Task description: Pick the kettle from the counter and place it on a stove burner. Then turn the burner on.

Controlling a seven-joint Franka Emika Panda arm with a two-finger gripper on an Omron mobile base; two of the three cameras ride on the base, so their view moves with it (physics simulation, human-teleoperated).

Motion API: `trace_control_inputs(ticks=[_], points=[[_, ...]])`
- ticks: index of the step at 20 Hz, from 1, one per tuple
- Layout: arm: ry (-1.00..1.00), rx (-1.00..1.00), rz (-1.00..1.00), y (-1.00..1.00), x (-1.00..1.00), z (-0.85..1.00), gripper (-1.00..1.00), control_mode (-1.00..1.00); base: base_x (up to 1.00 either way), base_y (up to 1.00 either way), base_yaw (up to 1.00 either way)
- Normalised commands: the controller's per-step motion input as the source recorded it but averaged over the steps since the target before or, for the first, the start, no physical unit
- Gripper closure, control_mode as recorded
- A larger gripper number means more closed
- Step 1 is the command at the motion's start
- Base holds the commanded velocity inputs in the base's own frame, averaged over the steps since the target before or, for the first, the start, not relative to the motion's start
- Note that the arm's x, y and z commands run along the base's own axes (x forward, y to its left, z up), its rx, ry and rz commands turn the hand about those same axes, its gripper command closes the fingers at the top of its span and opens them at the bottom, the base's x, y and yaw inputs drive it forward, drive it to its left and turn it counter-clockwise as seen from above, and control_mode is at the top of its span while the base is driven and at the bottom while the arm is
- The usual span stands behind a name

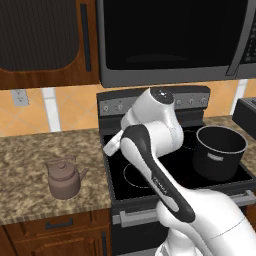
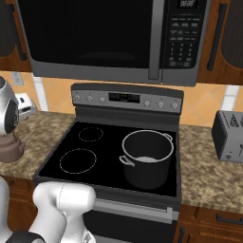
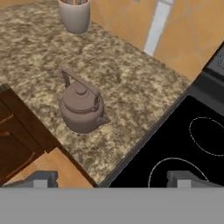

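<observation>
A dark microwave (image 2: 104, 40) hangs above the range, between wooden cabinets (image 1: 45, 42). Below it the black glass cooktop (image 2: 111, 152) carries a control panel with knobs along its back edge (image 2: 126, 98). The granite surface (image 1: 30, 165) runs on both sides of the cooktop, with dark wood drawer fronts (image 1: 52, 225) beneath it and an orange tiled wall (image 1: 75, 107) behind.

The white arm (image 1: 155, 150) rises in front of the cooktop and bends toward the left side of the range. In the hand view the two finger tips of the claw (image 3: 113, 178) stand far apart, with nothing between them; they hover above the front edge where the surface meets the cooktop.

A big black pot (image 2: 146, 159) sits on the right front part of the cooktop; its inside looks empty, showing a pale bottom. A toaster (image 2: 229, 135) stands on the surface to the right of the range.

The large stove burner (image 2: 78, 161), a thin white circle at the left front of the glass, is bare; a smaller circle (image 2: 90, 134) lies behind it.

The kettle (image 1: 63, 178) stands upright on the surface left of the cooktop, near the front edge, lid on, spout toward the range, well apart from the claw. A beige cup holding utensils (image 3: 75, 15) stands farther back by the wall.
</observation>
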Motion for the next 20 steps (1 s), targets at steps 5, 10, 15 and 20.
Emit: trace_control_inputs(ticks=[5, 10, 15, 20], points=[[0.00, -0.29, 0.23, 1.00, 0.00, -0.02, -1.00, -1.00, 0.00, 0.00, 0.00], [0.01, -0.35, 0.16, 1.00, 0.05, -0.20, -1.00, -1.00, 0.00, 0.00, 0.00], [0.14, -0.25, 0.02, 0.57, 0.15, -0.38, -1.00, -1.00, 0.00, 0.00, 0.00], [0.05, -0.09, 0.02, 0.18, 0.62, -0.40, -1.00, -1.00, 0.00, 0.00, 0.00]])
